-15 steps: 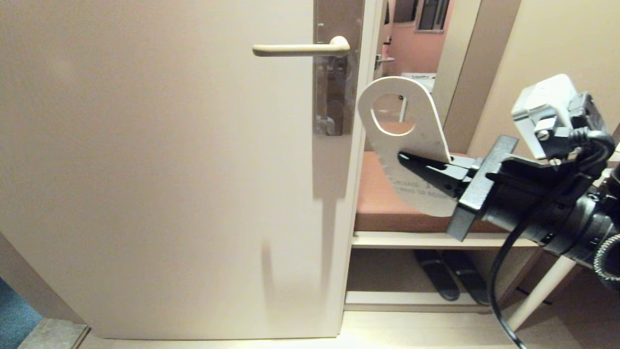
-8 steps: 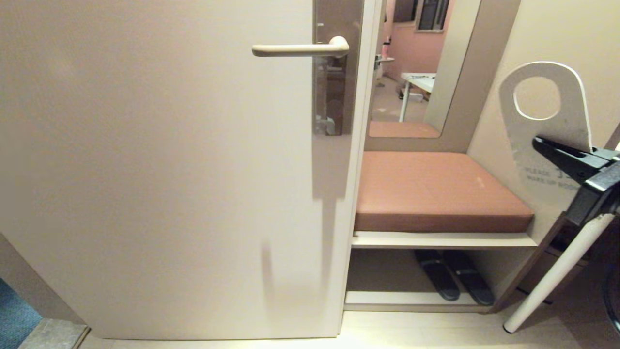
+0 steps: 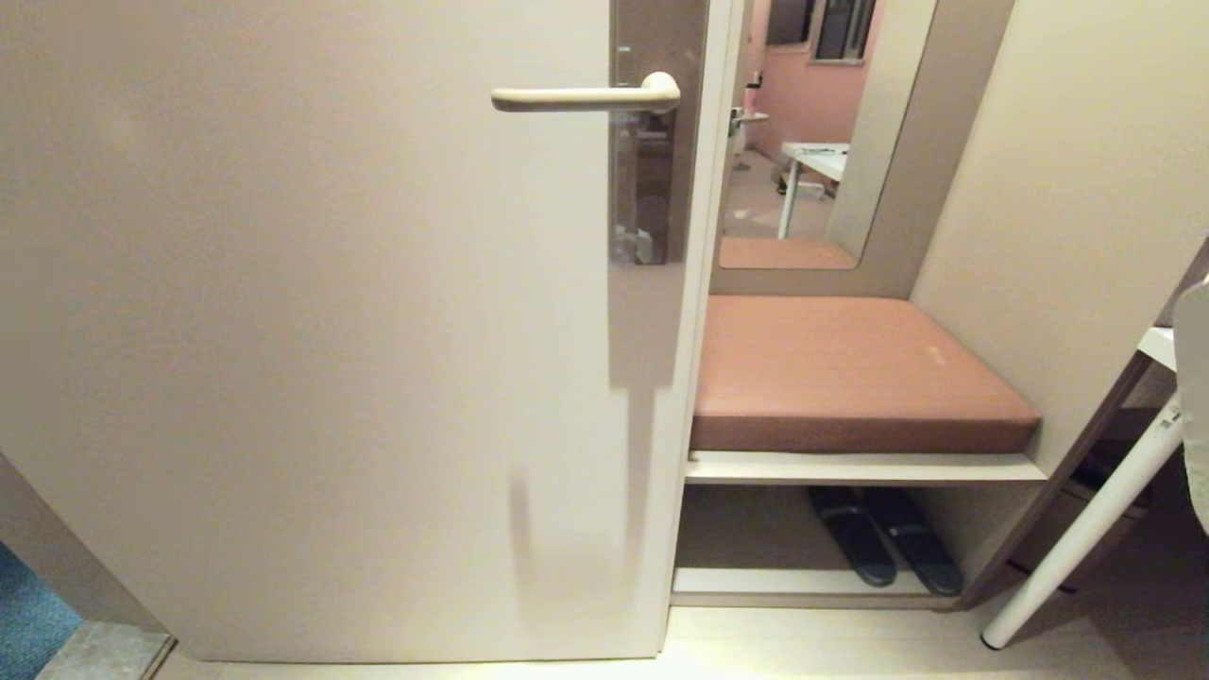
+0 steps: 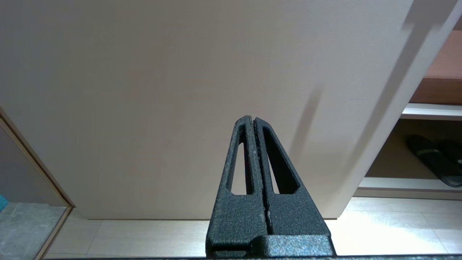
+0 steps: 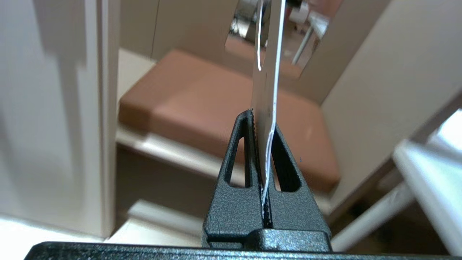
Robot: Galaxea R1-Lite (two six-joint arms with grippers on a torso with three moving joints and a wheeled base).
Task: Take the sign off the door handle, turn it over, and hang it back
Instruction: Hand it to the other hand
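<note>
Sign [image 5: 265,90] first: the flat pale card hanger with white edges and a large hole near its far end sits pinched between the black ribbed fingers of my right gripper [image 5: 262,124], which press on both of its faces. In the right wrist view I see it edge-on, its long axis running straight out from the fingertips, the hole end farthest from me. In the head view only a pale sliver shows at the right border, probably this sign, so my right arm is far out to the right side.

My left gripper [image 4: 253,121] is pressed together on nothing and parked low, in front of the beige door panel [image 3: 312,331].

Farther away — past the brown padded bench seat [image 3: 850,368] and up to the left — the slim cream lever door handle [image 3: 581,95] stands bare and level on its tall brown-grey backplate [image 3: 658,161], free tip pointing left. I judge the coming move depends on this: the handle lies well apart, up and left of the held sign, and my right arm is the one to carry the hole over that tip.
</note>
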